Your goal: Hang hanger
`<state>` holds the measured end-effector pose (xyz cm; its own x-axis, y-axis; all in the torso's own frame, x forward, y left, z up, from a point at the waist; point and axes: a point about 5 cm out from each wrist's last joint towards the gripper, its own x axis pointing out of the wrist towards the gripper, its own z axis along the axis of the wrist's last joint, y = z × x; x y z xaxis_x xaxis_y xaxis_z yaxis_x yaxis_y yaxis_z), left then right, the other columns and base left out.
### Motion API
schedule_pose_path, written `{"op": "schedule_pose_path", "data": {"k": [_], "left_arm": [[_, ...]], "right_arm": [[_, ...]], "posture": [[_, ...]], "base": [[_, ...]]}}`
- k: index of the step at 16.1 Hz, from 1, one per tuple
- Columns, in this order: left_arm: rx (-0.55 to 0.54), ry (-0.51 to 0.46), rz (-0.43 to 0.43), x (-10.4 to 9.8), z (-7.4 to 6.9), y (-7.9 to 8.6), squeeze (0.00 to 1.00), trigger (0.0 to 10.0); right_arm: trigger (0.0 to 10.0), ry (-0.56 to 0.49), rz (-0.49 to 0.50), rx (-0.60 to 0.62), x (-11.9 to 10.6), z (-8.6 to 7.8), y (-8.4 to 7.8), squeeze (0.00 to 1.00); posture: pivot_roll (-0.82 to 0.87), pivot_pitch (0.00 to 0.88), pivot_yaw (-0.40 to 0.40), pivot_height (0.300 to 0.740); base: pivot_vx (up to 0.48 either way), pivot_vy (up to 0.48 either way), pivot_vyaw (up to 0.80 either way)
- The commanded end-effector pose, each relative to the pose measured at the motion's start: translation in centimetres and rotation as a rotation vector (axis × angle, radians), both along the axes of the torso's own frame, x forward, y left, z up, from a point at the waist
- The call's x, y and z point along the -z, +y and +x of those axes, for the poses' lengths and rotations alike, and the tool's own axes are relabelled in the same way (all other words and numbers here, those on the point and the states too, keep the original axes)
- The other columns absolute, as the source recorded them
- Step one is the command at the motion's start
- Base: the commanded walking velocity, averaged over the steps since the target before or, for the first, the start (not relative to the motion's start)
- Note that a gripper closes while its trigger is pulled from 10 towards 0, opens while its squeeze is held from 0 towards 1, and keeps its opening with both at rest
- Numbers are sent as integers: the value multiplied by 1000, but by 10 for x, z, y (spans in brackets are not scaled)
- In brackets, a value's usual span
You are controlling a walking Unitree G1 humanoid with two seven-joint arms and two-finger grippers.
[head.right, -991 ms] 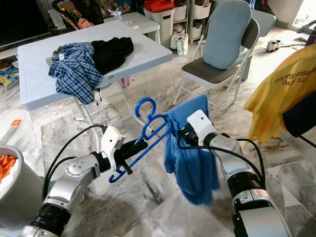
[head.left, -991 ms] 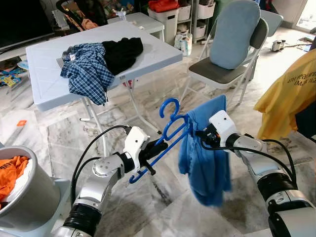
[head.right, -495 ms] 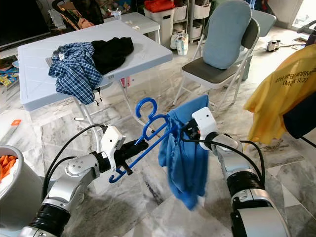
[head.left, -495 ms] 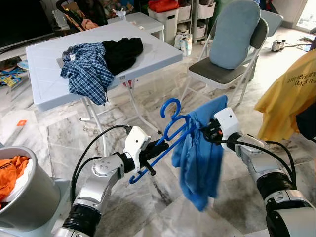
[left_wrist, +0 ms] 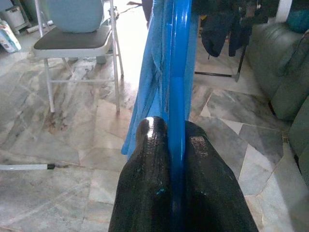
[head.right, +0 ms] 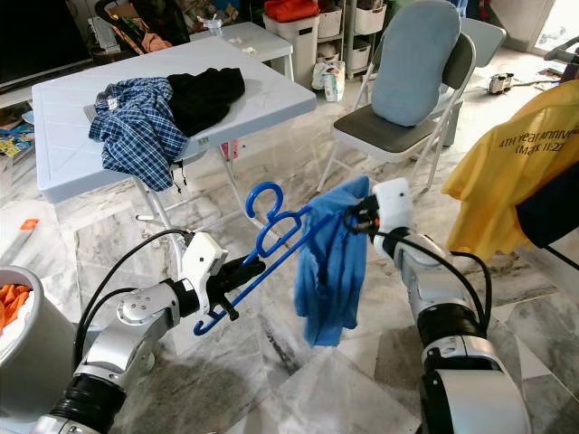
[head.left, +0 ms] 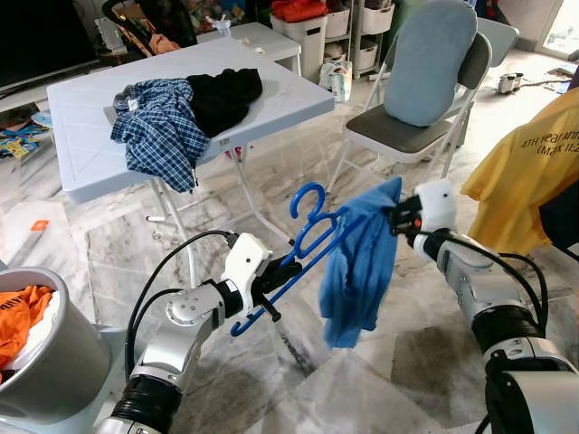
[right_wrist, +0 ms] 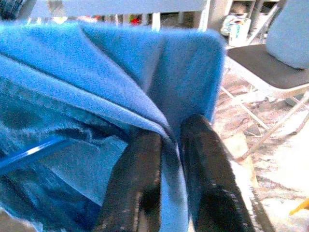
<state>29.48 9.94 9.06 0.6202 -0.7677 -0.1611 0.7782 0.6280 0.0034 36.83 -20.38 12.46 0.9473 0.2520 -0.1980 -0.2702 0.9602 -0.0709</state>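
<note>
Above a grey marble floor (head.left: 344, 389), left gripper (head.left: 271, 276) clamps a blue hanger (head.left: 303, 242); right gripper (head.left: 398, 217) pinches its blue garment (head.left: 357, 267), near a white folding table (head.left: 81, 136)

Bright even daylight; soft blur in both wrist views.

the two head views look forward and down from above onto the white folding table (head.left: 271, 99) and marble floor (head.left: 298, 380), sharing nearly the same scene. the left wrist view looks close along its black fingers (left_wrist: 149, 159) toward the grey folding chair (left_wrist: 72, 41); the right wrist view sits close against blue cloth (right_wrist: 159, 82).
</note>
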Motion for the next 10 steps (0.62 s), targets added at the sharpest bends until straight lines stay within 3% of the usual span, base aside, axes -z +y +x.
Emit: {"op": "schedule_pose_path", "data": {"k": [1, 4, 6, 10], "left_arm": [[-1, -23, 10, -2, 1, 3, 0, 0], [11, -21, 39, 0, -2, 5, 0, 0], [68, -7, 141, 10, -14, 13, 0, 0], [166, 40, 202, 16, -37, 25, 0, 0]], "right_arm": [[0, -20, 36, 38, -10, 6, -1, 0], [0, -70, 66, 114, -20, 9, -9, 0], [0, -157, 82, 193, -40, 16, -16, 0], [0, -240, 41, 333, -63, 23, -26, 0]], "posture": [[-135, 0, 54, 740], [-134, 0, 56, 740], [-127, 0, 57, 740], [-108, 0, 49, 740]], "base": [[0, 0, 0], [0, 0, 0], [0, 0, 0], [0, 0, 0]]}}
